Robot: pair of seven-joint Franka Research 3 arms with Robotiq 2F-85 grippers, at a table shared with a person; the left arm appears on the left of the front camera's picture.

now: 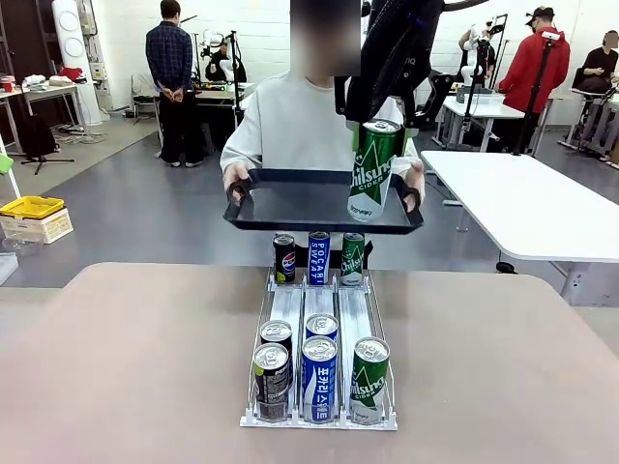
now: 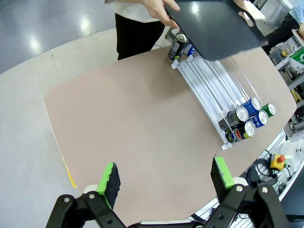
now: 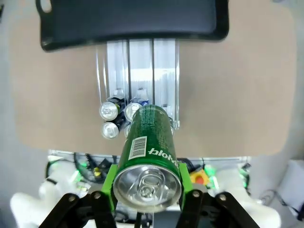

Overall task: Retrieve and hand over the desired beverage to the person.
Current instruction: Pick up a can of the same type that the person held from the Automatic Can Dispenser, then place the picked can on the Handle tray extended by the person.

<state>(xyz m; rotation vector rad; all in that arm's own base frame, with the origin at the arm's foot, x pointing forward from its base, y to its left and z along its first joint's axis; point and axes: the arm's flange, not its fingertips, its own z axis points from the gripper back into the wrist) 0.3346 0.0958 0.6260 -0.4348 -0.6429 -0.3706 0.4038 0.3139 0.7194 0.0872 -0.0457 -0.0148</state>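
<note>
gripping green can (image 3: 147,142), right pincer (image 3: 148,187) half hidden

The high can (image 1: 374,169) is green with white lettering and a silver top. The tray (image 1: 290,198) is black. The person (image 1: 290,126) wears a light grey sweatshirt. The bench (image 1: 126,358) is plain pinkish beige. In the clear rack (image 1: 290,302), the front row has a black can (image 1: 272,382), a blue can (image 1: 319,379) with white print and a green one (image 1: 368,380). The left fingers (image 2: 102,209) are black with green pads (image 2: 110,179).
</note>
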